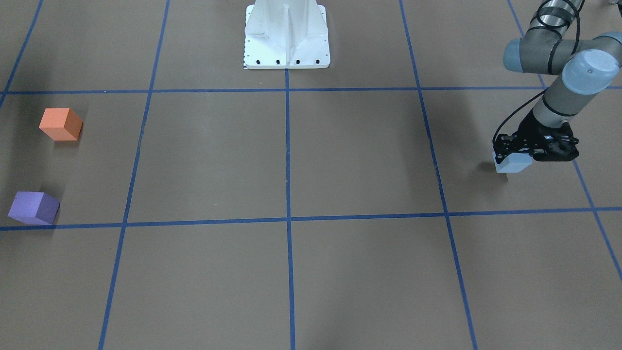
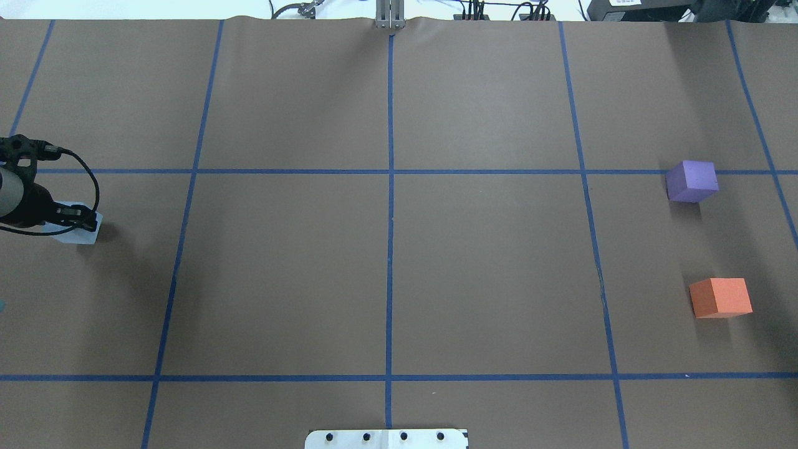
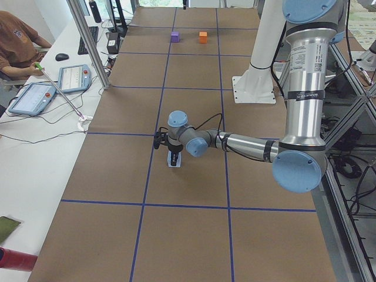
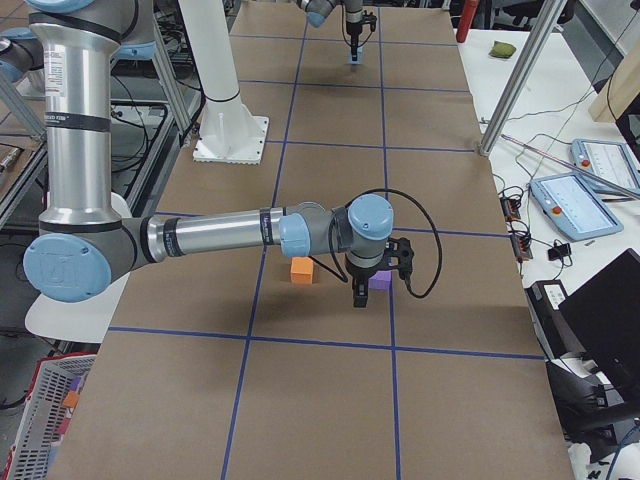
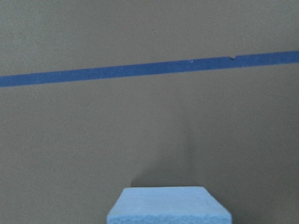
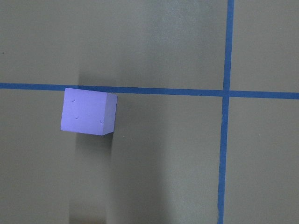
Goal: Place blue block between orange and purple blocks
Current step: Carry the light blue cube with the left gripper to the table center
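The light blue block (image 1: pixel 513 165) is at the table's left end, in my left gripper (image 1: pixel 510 155), which is shut on it from above. The block's shadow lies just beside it. It also shows in the overhead view (image 2: pixel 86 233) and at the bottom of the left wrist view (image 5: pixel 168 207). The orange block (image 1: pixel 60 124) and the purple block (image 1: pixel 34 207) stand apart at the far right end. My right gripper (image 4: pixel 360 296) hangs above the purple block (image 6: pixel 88 112). It shows only in the exterior right view, so I cannot tell its state.
The white robot base (image 1: pixel 286 39) stands at the table's near middle edge. Blue tape lines (image 2: pixel 390 249) divide the brown table into squares. An operator (image 3: pixel 17 41) with tablets sits at a side desk beyond metal posts (image 3: pixel 88 44).
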Available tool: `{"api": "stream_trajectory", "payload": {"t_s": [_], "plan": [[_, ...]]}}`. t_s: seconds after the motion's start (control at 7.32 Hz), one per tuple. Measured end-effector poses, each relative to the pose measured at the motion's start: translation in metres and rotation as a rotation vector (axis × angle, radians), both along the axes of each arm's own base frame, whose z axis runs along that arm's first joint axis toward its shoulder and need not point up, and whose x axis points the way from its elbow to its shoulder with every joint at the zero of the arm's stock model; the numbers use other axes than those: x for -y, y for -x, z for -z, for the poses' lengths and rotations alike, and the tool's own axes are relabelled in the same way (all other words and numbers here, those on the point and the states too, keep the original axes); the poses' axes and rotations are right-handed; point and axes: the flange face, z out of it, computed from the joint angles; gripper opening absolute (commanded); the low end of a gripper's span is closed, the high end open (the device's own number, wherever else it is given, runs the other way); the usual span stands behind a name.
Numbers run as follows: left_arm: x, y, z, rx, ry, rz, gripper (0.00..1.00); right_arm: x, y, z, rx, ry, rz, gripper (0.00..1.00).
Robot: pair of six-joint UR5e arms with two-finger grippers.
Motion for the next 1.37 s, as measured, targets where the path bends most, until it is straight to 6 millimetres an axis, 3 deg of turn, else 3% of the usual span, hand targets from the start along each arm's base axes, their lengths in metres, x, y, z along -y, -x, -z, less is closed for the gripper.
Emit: {"api": "stream_trajectory", "payload": {"t_s": [0.14,0.27,0.41,0.68,0.82,1.09,1.23,1.37], "plan": [[0.002,0.013,0.028,0.000,0.030,0.014,0.00,0.007,0.005,0.009,0.008,0.005,-0.008,1.00],[0.007,0.019,0.069,0.005,0.057,0.024,0.00,0.017,0.014,0.020,0.011,0.008,-0.006,1.00],[0.020,0.015,0.125,0.004,0.071,0.031,0.00,0.024,0.023,0.027,0.013,0.010,0.004,1.00],[0.052,-0.022,0.250,-0.010,0.101,0.043,0.00,0.028,0.032,0.041,0.024,-0.004,0.013,1.00],[0.061,-0.056,0.303,-0.028,0.129,0.052,0.00,0.029,0.034,0.045,0.026,-0.008,0.017,1.00],[0.068,-0.153,0.392,-0.067,0.198,0.053,0.00,0.035,0.041,0.053,0.016,-0.031,0.026,1.00],[0.068,-0.203,0.427,-0.091,0.222,0.055,0.00,0.038,0.043,0.058,0.007,-0.043,0.027,1.00],[0.065,-0.247,0.444,-0.115,0.226,0.063,0.00,0.041,0.045,0.064,0.002,-0.047,0.020,1.00]]}}
